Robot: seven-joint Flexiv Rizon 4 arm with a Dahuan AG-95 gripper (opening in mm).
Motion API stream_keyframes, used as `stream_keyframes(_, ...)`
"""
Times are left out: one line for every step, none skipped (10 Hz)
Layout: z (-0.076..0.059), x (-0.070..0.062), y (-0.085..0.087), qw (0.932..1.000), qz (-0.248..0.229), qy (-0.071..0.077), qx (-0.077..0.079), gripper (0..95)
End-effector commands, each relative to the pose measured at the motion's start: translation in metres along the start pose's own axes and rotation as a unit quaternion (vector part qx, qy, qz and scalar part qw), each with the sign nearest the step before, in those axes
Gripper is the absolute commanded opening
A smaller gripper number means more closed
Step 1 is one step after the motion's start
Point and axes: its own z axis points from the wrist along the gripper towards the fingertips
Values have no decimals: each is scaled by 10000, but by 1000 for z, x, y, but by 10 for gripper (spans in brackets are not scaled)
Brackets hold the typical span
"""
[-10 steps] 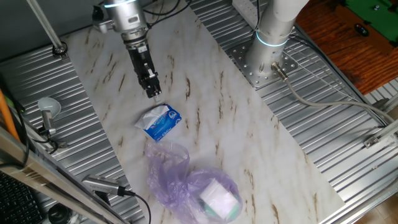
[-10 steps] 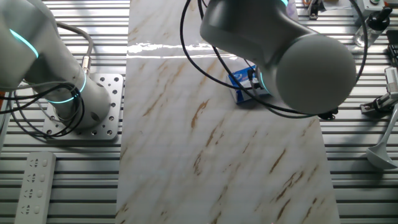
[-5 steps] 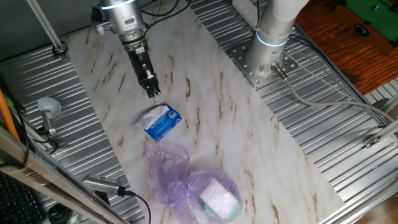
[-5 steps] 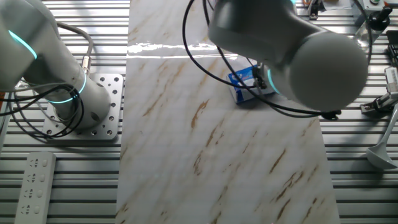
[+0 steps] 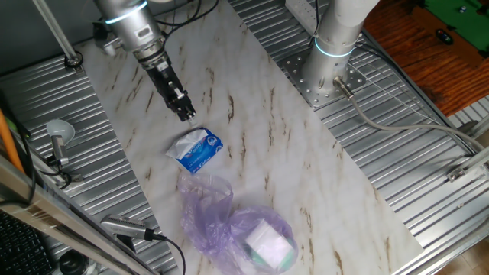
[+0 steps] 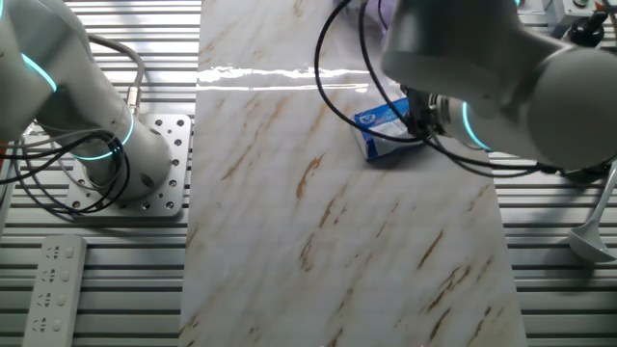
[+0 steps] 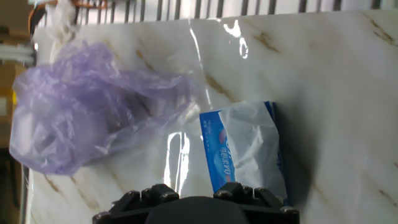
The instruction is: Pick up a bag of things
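Note:
The bag of things (image 5: 233,225) is a wrinkly, translucent light-purple plastic bag at the near end of the marble table, with a white and teal boxy item (image 5: 269,246) showing through. It fills the left of the hand view (image 7: 93,109). My gripper (image 5: 186,115) hangs tilted above the table, past the blue-and-white packet (image 5: 195,150) and well away from the bag. Its fingers are more than half open and hold nothing. In the hand view only the gripper's dark body (image 7: 196,202) shows at the bottom edge, with the packet (image 7: 242,149) just ahead of it.
The arm's base (image 5: 328,61) stands on the metal grating at the far right. A power strip (image 6: 53,284) lies on the grating by the base. A ladle-like tool (image 5: 57,137) and cables lie left of the table. In the other fixed view the arm half covers the packet (image 6: 384,130).
The arm's upper part has swung left and the hand now tilts more. The fingertips have stayed above the table just beyond the packet. Bag and packet have not moved.

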Motion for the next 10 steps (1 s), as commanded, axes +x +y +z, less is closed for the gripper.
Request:
stream_keyframes(0, 2, 0, 9999, -48, -80, -62, 570)
stream_keyframes(0, 2, 0, 9998, -61, -113, -159, 570)
stream_keyframes(2, -1, 6, 9997, -66, -138, -177, 760)
stream_keyframes(7, -3, 15, 9997, -9, -164, -168, 760)
stream_keyframes(21, -2, 34, 9996, 43, -236, -134, 760)
stream_keyframes(35, -4, 50, 9993, 110, -345, -96, 760)
stream_keyframes(55, -11, 74, 9983, 277, -518, -37, 760)
stream_keyframes(71, -21, 94, 9969, 464, -642, 19, 760)
stream_keyframes(83, -29, 110, 9957, 576, -726, 83, 760)
stream_keyframes(96, -35, 122, 9947, 634, -801, 135, 760)
